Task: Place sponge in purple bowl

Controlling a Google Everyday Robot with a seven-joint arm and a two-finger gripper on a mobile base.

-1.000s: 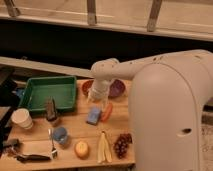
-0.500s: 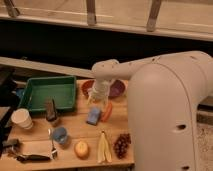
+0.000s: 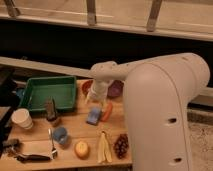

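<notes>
Arm: the thick white arm [image 3: 165, 100] fills the right side. It reaches leftward over the table [image 3: 75, 122] to a rounded wrist [image 3: 103, 73], where it bends downward.
Gripper: the gripper [image 3: 95, 101] hangs from the wrist, pointing down at the table, tilted slightly to the left.
Gripper state: it is partly open.
Sponge: the sponge [image 3: 93, 116] lies flat on the table just below the gripper tip. Whether the two touch cannot be told.
Purple bowl: the purple bowl [image 3: 115, 89] stands just right of the gripper and behind the sponge, partly hidden by the arm.
Chili: the red chili [image 3: 107, 111] lies just right of the sponge, below and to the right of the gripper.
Red bowl: the red bowl [image 3: 86, 86] sits close to the left of the gripper, partly behind it.
Tray: the green tray [image 3: 35, 82] is further left of the gripper.
Blue cup: the blue cup [image 3: 61, 135] stands nearer the viewer than the gripper and to its left.
Fruit: an orange [image 3: 81, 149], a banana [image 3: 103, 148] and grapes [image 3: 120, 145] line the near edge of the table, well in front of the gripper.
</notes>
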